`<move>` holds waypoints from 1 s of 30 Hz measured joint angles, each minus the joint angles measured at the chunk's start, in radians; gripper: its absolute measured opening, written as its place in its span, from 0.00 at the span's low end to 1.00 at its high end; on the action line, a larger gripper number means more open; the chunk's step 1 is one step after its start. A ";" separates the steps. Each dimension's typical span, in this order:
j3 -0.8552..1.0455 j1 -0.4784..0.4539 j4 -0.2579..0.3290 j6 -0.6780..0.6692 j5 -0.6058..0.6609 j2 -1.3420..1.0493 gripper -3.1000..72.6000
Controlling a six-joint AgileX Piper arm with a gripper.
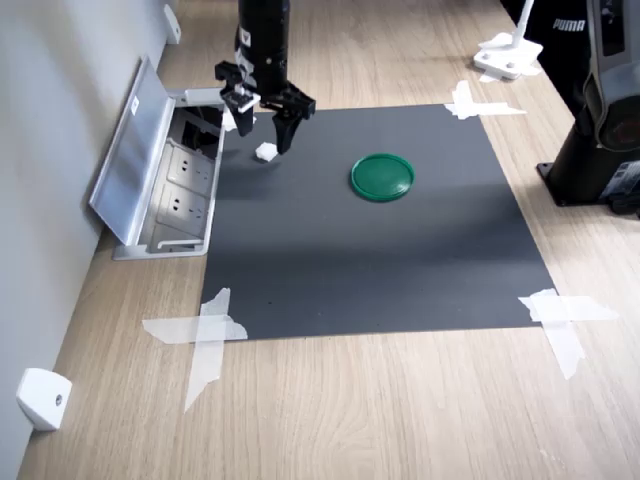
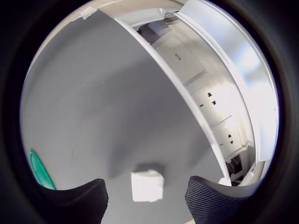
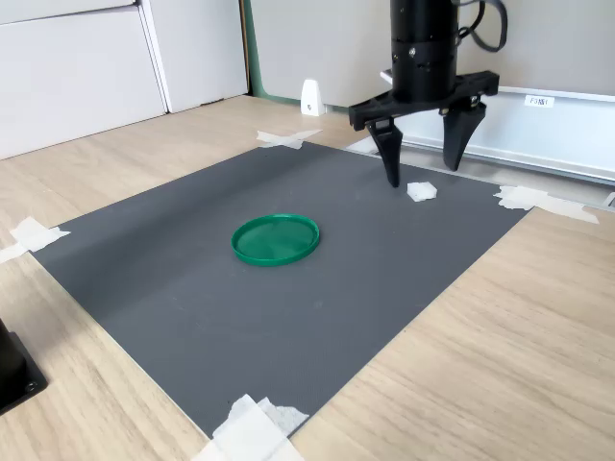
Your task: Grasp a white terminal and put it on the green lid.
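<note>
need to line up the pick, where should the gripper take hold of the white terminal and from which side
Probably from straight above, pinching two opposite flat side faces of the white terminal. It is a tiny blocky piece lying free on the dark mat, apart from the green lid. The open gripper hangs above it, a finger either side.

Bright, even light; fisheye-warped, dark-rimmed wrist view.

Light wood-grain tabletop (image 1: 400, 420). Dark grey mat (image 1: 370, 260), corners fixed with white tape strips (image 1: 205, 335). Open metal socket box (image 1: 165, 175) against grey wall (image 1: 50, 150). White cabinet doors (image 3: 86, 67), possibly cupboards, behind. Even light.
</note>
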 joint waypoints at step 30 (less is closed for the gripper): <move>0.001 0.002 -0.034 0.054 0.004 0.008 0.40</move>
